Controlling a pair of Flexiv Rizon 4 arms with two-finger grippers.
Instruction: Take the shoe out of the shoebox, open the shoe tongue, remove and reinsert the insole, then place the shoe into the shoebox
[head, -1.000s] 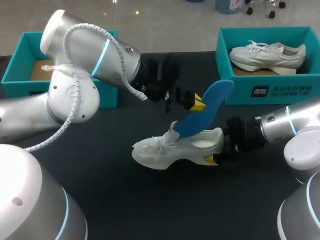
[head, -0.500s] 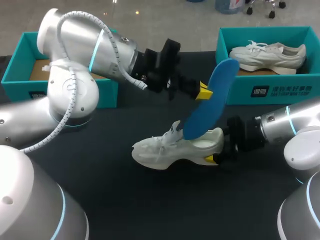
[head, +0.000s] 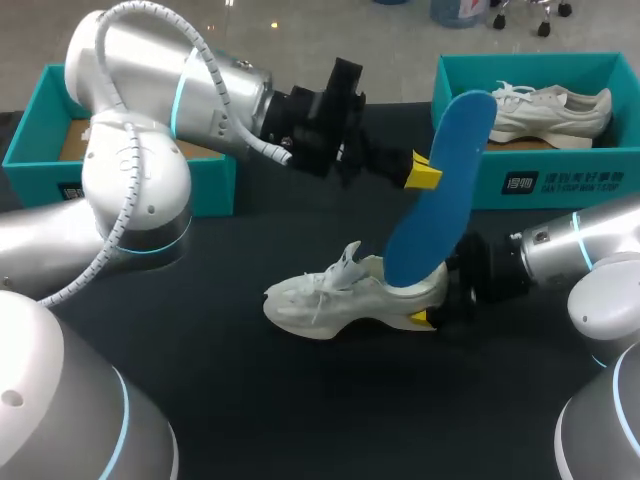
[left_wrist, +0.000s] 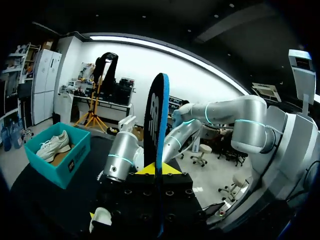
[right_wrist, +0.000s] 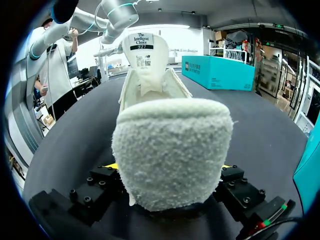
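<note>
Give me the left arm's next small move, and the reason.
Probably lift the insole straight up: the left gripper pinches it nearly upright, but its lower end sits in the opening of the shoe, whose heel the right gripper clamps.

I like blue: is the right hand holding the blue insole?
No, the left hand holds the blue insole; the right hand grips the shoe.

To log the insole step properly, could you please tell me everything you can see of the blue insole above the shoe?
The blue foam-like insole is long, thin and flat with rounded ends, blue on one face and dark with a pale mark on the other. It stands nearly upright, leaning a little. The left gripper is shut on it near mid-length. Its lower end sits at the heel opening of the white sneaker; contact there is unclear.
</note>
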